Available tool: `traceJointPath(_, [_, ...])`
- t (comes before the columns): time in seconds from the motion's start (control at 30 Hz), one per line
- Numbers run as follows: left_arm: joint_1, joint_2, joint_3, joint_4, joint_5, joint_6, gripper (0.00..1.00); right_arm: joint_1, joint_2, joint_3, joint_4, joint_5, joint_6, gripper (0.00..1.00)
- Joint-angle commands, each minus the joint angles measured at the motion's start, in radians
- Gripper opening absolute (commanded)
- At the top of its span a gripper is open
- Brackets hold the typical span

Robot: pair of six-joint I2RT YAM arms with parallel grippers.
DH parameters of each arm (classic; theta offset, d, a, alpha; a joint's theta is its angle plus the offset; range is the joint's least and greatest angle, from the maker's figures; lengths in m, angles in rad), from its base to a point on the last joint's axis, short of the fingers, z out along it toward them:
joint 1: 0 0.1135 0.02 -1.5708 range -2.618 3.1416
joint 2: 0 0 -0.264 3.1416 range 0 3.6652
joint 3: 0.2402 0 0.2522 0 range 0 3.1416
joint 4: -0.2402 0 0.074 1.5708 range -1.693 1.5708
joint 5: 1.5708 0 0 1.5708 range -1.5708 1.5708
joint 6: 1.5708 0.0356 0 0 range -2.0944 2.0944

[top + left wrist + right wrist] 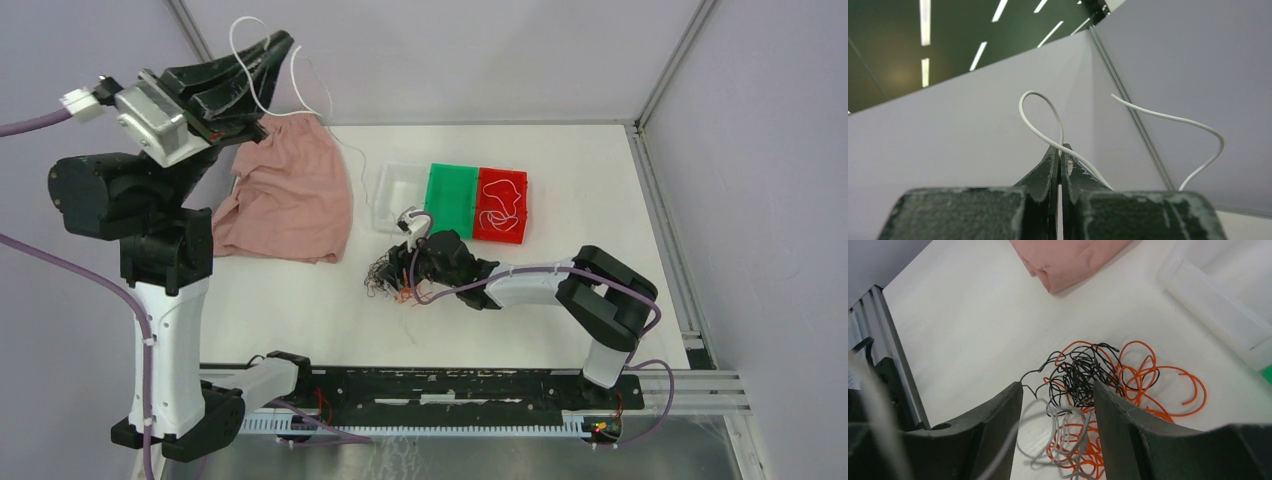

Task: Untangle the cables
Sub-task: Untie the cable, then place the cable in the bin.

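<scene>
White cable (1168, 117), one thin strand, is pinched between the closed fingers of the left gripper (1060, 151). That gripper is raised high above the far left corner of the worktop (300, 310). The strand loops past the fingertips and trails downward. Near the middle of the worktop lies a tangle (1083, 365) of black, orange and pale cables. The right gripper (1057, 387) hangs low over it, jaws wide apart and gripping nothing, with a few strands lying between them. A pink cloth (290, 190) lies toward the far left corner. Clear, green and red trays (452, 195) sit side by side toward the far edge.
</scene>
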Motion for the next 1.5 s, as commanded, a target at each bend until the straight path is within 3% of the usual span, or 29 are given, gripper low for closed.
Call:
traceJointPath(0.0, [-0.002,0.035,0.132,0.166,-0.094,0.072,0.03,0.007,-0.012,-0.027,0.076,0.063,-0.008,0.61])
traceJointPath(0.17, [-0.002,0.06,0.191,0.278,-0.101,0.25,0.03,0.011,-0.023,-0.057,0.082,0.083,0.0,0.65])
traceJointPath(0.43, [-0.002,0.095,0.257,0.355,-0.115,0.386,0.03,0.012,-0.065,-0.088,0.081,0.118,-0.003,0.7])
traceJointPath(0.57, [-0.002,0.113,0.241,0.569,-0.269,0.453,0.03,0.012,-0.075,-0.098,0.079,0.144,0.004,0.71])
traceJointPath(0.6, [-0.002,0.128,0.265,0.581,-0.307,0.466,0.03,0.011,-0.084,-0.102,0.081,0.155,0.008,0.81])
traceJointPath(0.63, [-0.002,0.141,0.291,0.581,-0.338,0.47,0.03,0.011,-0.095,-0.104,0.082,0.158,0.008,0.93])
traceJointPath(0.67, [-0.002,0.149,0.318,0.566,-0.354,0.455,0.03,0.011,-0.11,-0.104,0.087,0.15,0.004,0.99])
traceJointPath(0.77, [-0.002,0.131,0.299,0.415,-0.269,0.414,0.03,0.012,-0.168,-0.089,0.078,0.13,-0.024,0.99])
traceJointPath(0.93, [-0.002,0.035,0.1,0.367,-0.116,0.345,0.03,0.011,-0.306,-0.065,0.041,-0.011,-0.114,0.99])
traceJointPath(1.2, [-0.002,-0.005,-0.012,0.32,-0.08,0.265,0.03,0.011,-0.371,0.058,-0.062,-0.248,-0.156,1.0])
traceJointPath(1.47, [-0.002,-0.023,-0.045,0.319,-0.076,0.244,0.03,0.011,-0.323,0.157,-0.009,-0.299,-0.111,1.0])
